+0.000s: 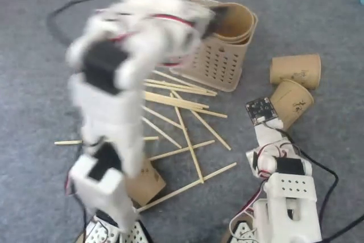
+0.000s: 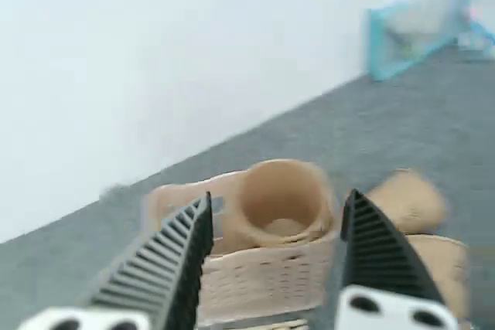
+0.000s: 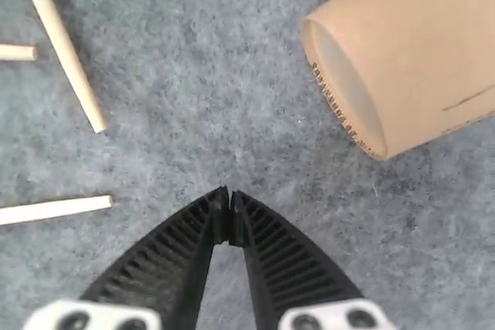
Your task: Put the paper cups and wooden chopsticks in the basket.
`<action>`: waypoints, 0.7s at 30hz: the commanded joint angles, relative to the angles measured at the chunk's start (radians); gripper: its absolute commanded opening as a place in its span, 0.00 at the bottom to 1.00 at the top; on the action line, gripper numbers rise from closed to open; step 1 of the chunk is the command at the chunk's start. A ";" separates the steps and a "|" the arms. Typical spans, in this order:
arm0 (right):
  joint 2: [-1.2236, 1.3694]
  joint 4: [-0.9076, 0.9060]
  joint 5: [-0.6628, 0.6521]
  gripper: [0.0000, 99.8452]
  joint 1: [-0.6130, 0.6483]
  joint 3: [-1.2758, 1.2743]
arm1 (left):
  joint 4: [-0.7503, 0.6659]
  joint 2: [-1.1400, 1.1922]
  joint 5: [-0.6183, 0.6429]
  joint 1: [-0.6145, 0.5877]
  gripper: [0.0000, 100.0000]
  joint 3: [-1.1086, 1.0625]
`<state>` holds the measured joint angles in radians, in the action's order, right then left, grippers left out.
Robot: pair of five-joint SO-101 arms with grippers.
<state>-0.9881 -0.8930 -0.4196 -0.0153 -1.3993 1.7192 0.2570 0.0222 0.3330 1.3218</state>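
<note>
The perforated beige basket [image 1: 219,61] stands at the back of the grey carpet with paper cups [image 1: 234,20] stacked inside. My left arm [image 1: 142,32] is raised beside it. My left gripper [image 2: 278,200] is open and holds nothing, facing the basket [image 2: 263,280] and the cup [image 2: 282,206] in it. Two cups [image 1: 296,69] [image 1: 293,103] lie on their sides to the right. My right gripper [image 3: 230,218] is shut and holds nothing, just above the carpet near the nearer lying cup [image 3: 410,59]. Several wooden chopsticks [image 1: 182,103] lie scattered mid-carpet. Another cup [image 1: 147,181] lies by the left arm's base.
A black cable [image 1: 62,12] loops over the carpet at the back left. Chopstick ends [image 3: 58,40] lie close to the right gripper's tips. A blue frame [image 2: 418,25] stands against the far wall. Bare carpet spreads at the left.
</note>
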 commanded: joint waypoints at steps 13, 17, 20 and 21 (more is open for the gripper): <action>-0.031 -0.211 -0.012 0.01 -0.268 0.351 | -0.155 -1.019 0.005 -0.574 0.25 -1.461; -0.021 -0.236 -0.026 0.01 -0.323 0.466 | -0.400 -1.218 0.003 -0.697 0.25 -1.911; -0.019 -0.220 -0.064 0.01 -0.332 0.517 | -0.546 -1.286 -0.026 -0.769 0.25 -2.163; -0.019 -0.214 -0.066 0.01 -0.334 0.534 | -0.582 -1.289 -0.043 -0.783 0.25 -2.227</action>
<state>-0.9881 -1.1201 -0.4503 -0.3253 -0.9759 1.3234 -0.9536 0.0222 -0.3713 -0.5792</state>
